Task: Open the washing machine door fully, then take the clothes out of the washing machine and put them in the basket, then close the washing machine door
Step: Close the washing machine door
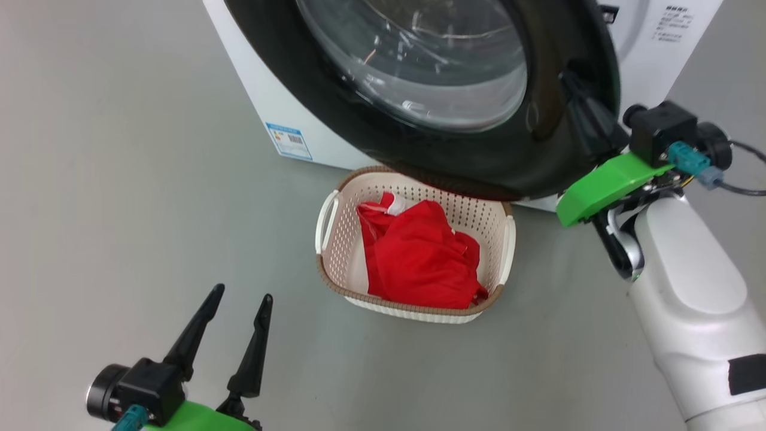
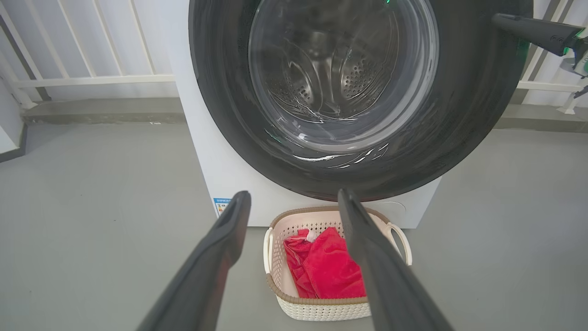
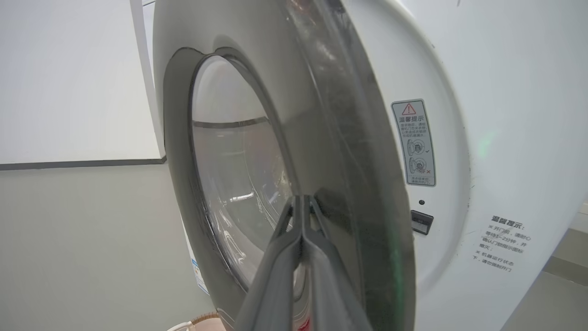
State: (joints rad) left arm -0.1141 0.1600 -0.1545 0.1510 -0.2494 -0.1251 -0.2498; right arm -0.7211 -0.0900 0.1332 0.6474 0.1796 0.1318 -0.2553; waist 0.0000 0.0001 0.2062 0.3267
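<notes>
Grey floor (image 1: 119, 179) holds basket (image 1: 341, 239) with red clothes (image 1: 419, 257) before washing machine (image 1: 326, 149); right end effector (image 3: 302, 202), closed tight and empty, rests against ajar washing machine door (image 1: 335, 102), left end effector (image 1: 243, 292) spread wide, empty: closing step, judged to need further push until latched.

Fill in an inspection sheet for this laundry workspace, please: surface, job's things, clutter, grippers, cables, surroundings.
Surface: smooth grey floor.
Job's things: big white front-loading washing machine; its round door, with a glossy black rim and clear glass, stands ajar, not latched; the small cream perforated plastic basket on the floor below the door holds crumpled red clothes.
Clutter: nothing seen.
Grippers: left gripper open, hovering low, apart from the basket; right gripper shut, tips at the door's rim.
Cables: dark cable runs from the right wrist camera.
Surroundings: white railing behind the machine; plain white wall.
</notes>
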